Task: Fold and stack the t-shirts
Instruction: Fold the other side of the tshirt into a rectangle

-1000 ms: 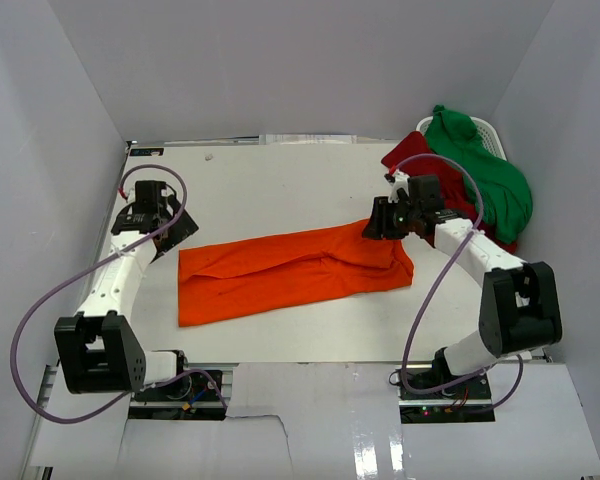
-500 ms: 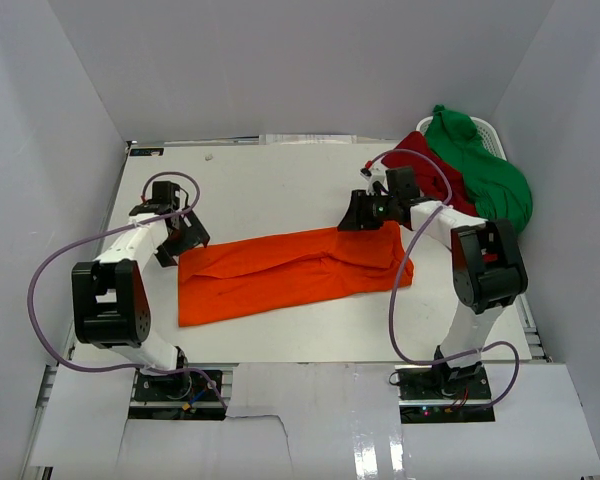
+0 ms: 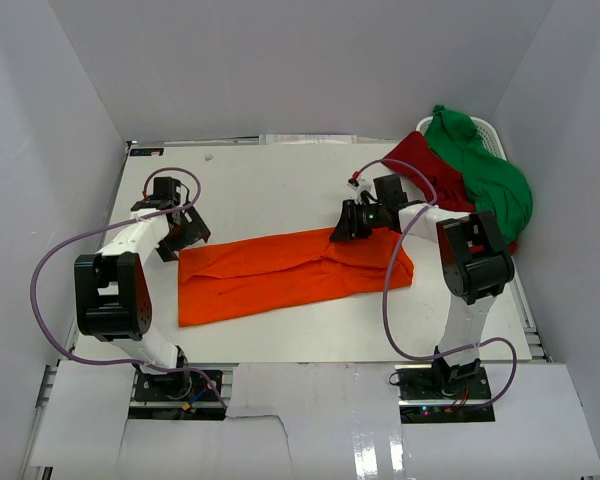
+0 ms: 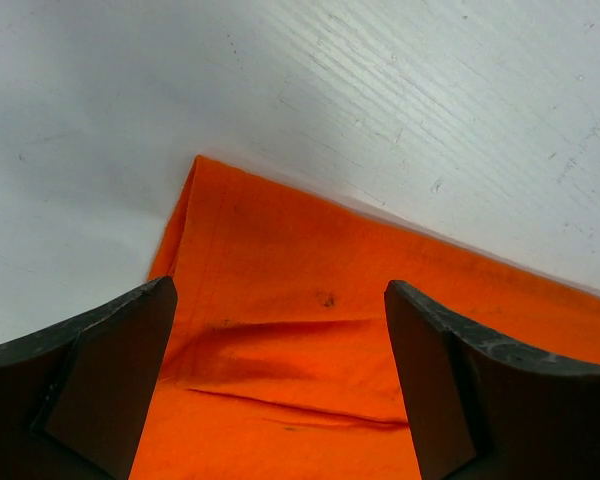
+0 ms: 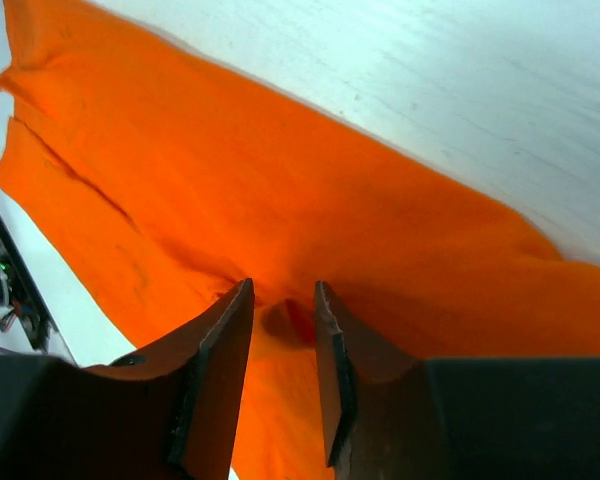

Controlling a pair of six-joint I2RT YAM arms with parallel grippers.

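Right pincer (image 3: 338,230) has slid left along orange shirt (image 3: 270,275).

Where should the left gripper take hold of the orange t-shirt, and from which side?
Grip the far corner at the left end of the orange t-shirt. The shirt lies flat in a long strip, and that thin free corner sits just ahead of the open left gripper. It is probably best to come down on it from the left.
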